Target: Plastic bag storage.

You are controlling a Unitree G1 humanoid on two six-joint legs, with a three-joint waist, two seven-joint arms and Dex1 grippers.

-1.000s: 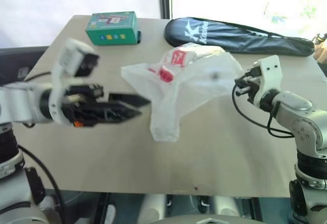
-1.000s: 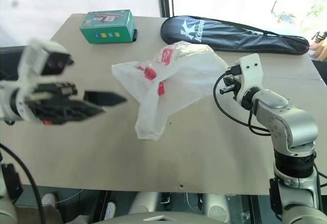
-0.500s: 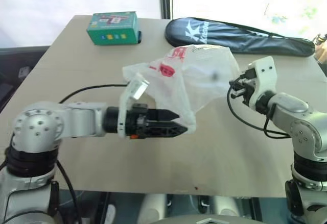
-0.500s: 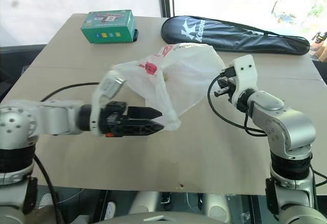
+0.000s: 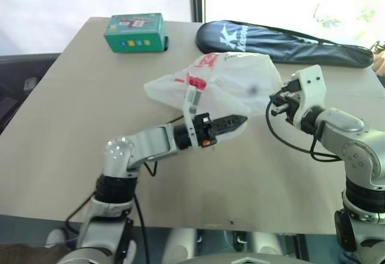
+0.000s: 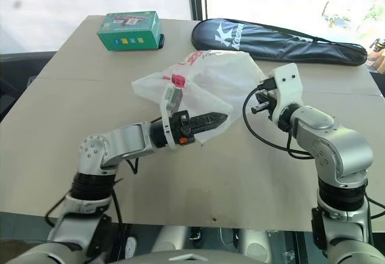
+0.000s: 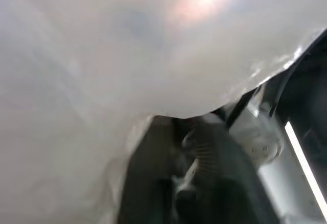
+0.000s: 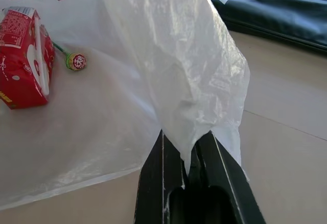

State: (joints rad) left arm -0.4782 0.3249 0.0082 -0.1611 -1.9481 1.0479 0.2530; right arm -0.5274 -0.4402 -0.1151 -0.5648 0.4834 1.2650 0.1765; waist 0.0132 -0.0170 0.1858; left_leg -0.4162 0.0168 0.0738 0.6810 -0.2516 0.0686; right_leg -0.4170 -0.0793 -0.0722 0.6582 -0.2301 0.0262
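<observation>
Translucent white crinkly plastic bag with red print [image 5: 231, 83] hangs lifted between your two grippers, above the beige tabletop [image 5: 72, 107]. Your right gripper [image 8: 186, 155] has its black fingers pressed together on a bunched edge of the film, which keeps that side raised. Your left gripper [image 6: 218, 119] has its fingers slightly open and closing, pointing level toward the right one, tips against the bag's lower fold; whether film is actually pinched there, I can't tell. In the left wrist view, film lies right over the fingers.

Judgement: one side is held up so the loose side can be gathered and folded for storage.

Inside the bag, beyond the right gripper's fingers: a small red-and-white carton [image 8: 23, 58] and a round lollipop on a green stick [image 8: 75, 60]. They would likely weigh on any fold or shift.

Beyond both grippers, at the table's far edge: a long black racket cover with white lettering [image 5: 283, 42], well apart from the bag. A green cardboard box [image 5: 135, 32] sits beyond the left gripper, also well apart. Neither blocks you. The left arm's black cable [image 6: 129, 166] trails near the table.
</observation>
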